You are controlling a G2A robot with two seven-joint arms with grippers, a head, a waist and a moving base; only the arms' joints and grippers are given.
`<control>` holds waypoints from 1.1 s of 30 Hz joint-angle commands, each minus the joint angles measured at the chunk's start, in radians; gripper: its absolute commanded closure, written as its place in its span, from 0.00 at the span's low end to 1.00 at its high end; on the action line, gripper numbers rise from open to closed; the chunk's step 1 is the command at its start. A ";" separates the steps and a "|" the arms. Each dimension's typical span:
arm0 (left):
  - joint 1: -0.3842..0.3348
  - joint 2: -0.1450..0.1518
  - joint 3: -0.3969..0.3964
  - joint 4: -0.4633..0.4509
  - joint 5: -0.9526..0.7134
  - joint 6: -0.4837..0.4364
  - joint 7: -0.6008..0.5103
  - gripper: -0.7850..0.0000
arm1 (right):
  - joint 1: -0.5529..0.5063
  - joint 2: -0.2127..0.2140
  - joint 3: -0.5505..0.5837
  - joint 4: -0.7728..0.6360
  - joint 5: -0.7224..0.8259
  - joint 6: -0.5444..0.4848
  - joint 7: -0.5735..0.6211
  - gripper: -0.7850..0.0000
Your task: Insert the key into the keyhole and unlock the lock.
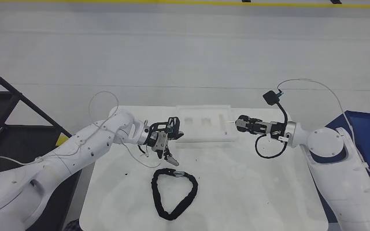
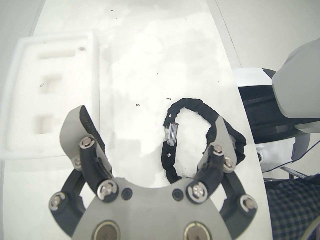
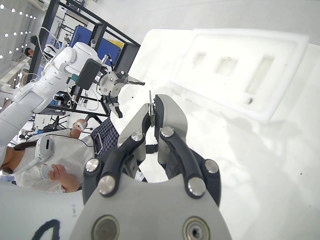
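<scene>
Right gripper (image 3: 153,106) pinching the key (image 3: 150,98) between its pads, held near one end of the white foam tray (image 1: 202,118), left gripper (image 2: 152,121) spread wide above the black chain lock (image 1: 155,193), silver lock cylinder (image 2: 172,133) on the white table (image 1: 260,196), well apart from the key

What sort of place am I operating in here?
Probably a robotics lab or test hall: a white work table with a foam tray and chain lock, and black metal frames under rows of ceiling lights behind.
</scene>
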 commanded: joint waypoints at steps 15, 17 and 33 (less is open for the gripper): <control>0.061 0.001 -0.047 0.019 0.053 0.052 0.107 0.00 | 0.000 0.000 0.000 0.000 0.000 0.000 0.000 1.00; 0.096 0.006 -0.061 0.000 0.139 0.065 0.197 0.00 | 0.000 0.000 0.000 0.000 0.000 0.000 0.000 1.00; 0.263 0.009 -0.072 0.067 0.668 0.157 0.595 0.00 | 0.000 0.000 0.000 0.000 0.000 0.000 0.000 1.00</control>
